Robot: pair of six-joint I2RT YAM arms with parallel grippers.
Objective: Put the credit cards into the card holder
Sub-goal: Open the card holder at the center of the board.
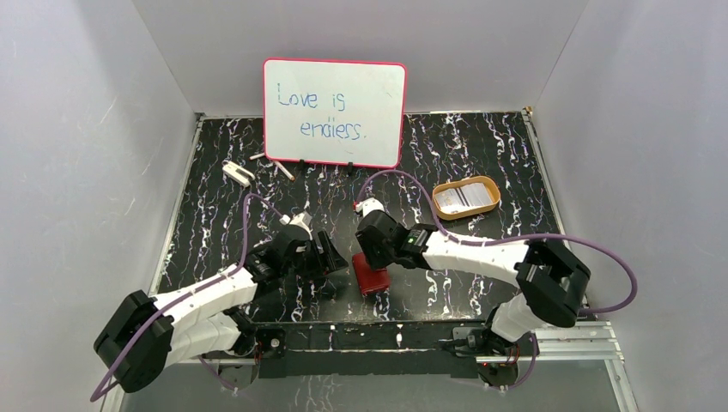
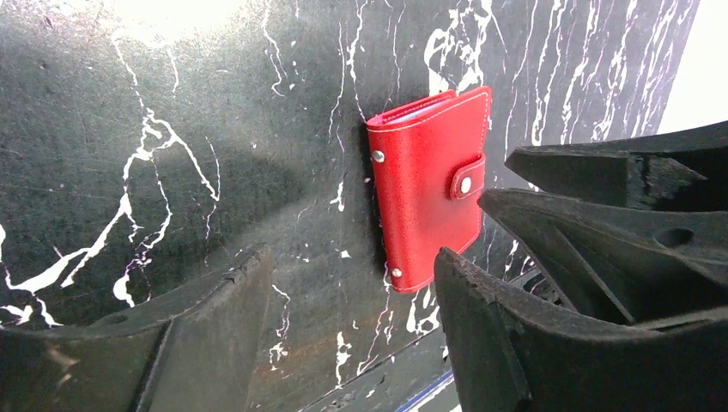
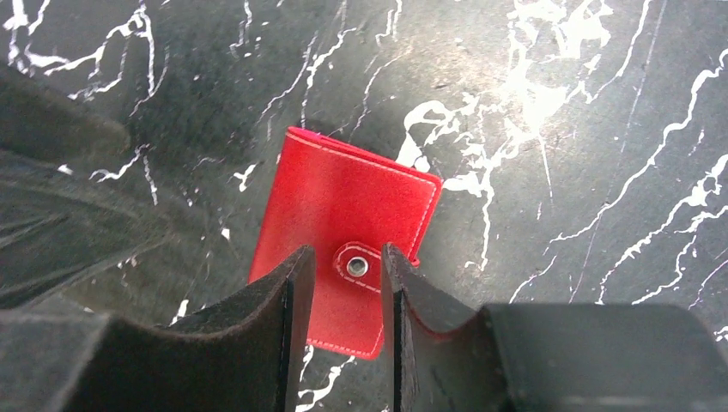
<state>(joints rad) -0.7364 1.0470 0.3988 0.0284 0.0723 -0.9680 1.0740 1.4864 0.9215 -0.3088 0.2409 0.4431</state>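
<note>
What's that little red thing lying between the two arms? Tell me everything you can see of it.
It is a small red card holder, leather-like with pale stitching and silver rivets, folded closed, its snap tab fastened. It lies flat on the black marbled table, near the front edge. The right gripper has a finger on either side of the tab; contact cannot be told.

Card holder (image 1: pixel 374 280) partly hidden under right gripper (image 3: pixel 346 256) from above, credit cards (image 2: pixel 427 109) only a pale sliver at its edge, tray (image 1: pixel 498 196) contents too small to tell
</note>
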